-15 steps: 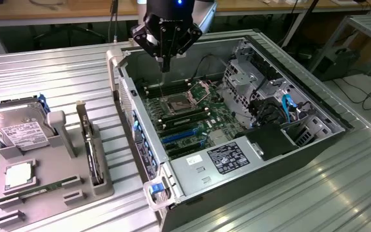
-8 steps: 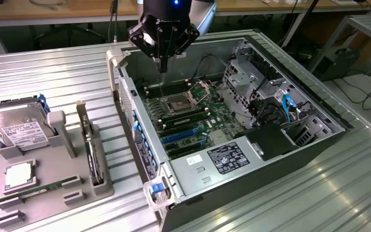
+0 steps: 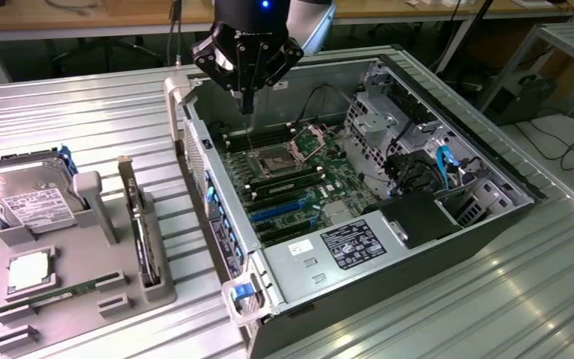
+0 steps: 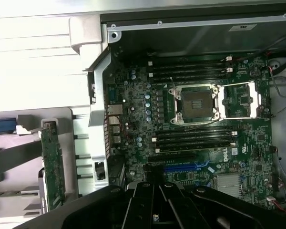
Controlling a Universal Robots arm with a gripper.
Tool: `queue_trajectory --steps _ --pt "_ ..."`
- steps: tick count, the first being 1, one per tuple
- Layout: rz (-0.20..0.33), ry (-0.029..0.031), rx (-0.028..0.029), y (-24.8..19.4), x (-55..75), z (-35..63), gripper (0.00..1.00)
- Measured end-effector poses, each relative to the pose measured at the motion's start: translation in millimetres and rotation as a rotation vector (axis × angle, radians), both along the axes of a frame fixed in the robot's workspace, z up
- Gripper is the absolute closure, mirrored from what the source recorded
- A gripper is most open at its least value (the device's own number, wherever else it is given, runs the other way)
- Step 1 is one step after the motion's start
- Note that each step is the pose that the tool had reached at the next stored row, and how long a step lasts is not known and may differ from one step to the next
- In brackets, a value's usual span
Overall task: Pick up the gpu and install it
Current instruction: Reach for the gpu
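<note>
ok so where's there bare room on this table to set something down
Bare ribbed table at the exterior view's upper left, past the grey holder and beside the computer case; another wide bare stretch at the exterior view's lower right, beside the case. Crowded: the holder, with hard drive and gpu, and the case interior under the gripper.
</note>
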State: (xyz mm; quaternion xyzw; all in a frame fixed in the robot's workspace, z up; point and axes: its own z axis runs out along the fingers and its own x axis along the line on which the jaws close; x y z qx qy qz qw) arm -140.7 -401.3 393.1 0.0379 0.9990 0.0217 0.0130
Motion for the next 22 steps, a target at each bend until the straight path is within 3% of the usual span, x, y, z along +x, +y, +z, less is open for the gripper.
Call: queue_trajectory --steps 22 --pt "0.000 0.0029 0.0000 -1.1 -15.0 -0.7 0.89"
